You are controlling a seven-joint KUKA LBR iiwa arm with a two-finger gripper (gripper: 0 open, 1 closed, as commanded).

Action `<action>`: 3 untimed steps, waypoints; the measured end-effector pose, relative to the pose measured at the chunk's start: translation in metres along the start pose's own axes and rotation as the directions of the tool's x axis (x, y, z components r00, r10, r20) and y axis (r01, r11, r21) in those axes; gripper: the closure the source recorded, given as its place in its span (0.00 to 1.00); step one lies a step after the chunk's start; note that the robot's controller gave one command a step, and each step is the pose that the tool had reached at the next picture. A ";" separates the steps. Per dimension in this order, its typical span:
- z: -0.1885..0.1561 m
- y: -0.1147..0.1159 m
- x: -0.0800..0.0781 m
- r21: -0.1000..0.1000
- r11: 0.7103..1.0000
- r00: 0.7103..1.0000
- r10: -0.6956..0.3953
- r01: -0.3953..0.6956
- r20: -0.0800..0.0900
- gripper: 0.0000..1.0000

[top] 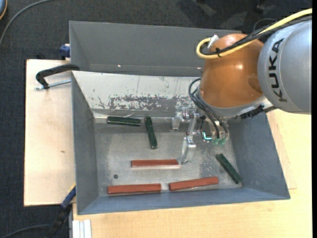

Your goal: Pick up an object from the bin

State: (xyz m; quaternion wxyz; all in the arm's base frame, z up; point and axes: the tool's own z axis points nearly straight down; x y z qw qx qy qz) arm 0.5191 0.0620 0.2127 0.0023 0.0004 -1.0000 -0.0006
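The claw (188,152), its opening impossible to tell, is hanging at the right end of the upper red-brown bar (154,163) lying mid-bin (81,157), likely risking an end pinch that lets it swivel free.

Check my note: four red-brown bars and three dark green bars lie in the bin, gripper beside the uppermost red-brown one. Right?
No: the camera view shows three red-brown bars, not four: uppermost bar, lower left bar, lower right bar. The rest holds, gripper included.
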 end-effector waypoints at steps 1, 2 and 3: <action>0.144 -0.005 0.015 0.000 1.000 1.000 0.028 -0.028 0.000 0.00; 0.140 -0.006 0.013 -0.001 1.000 1.000 0.029 -0.029 0.006 1.00; -0.031 0.018 -0.032 -0.003 1.000 1.000 0.024 -0.024 0.020 1.00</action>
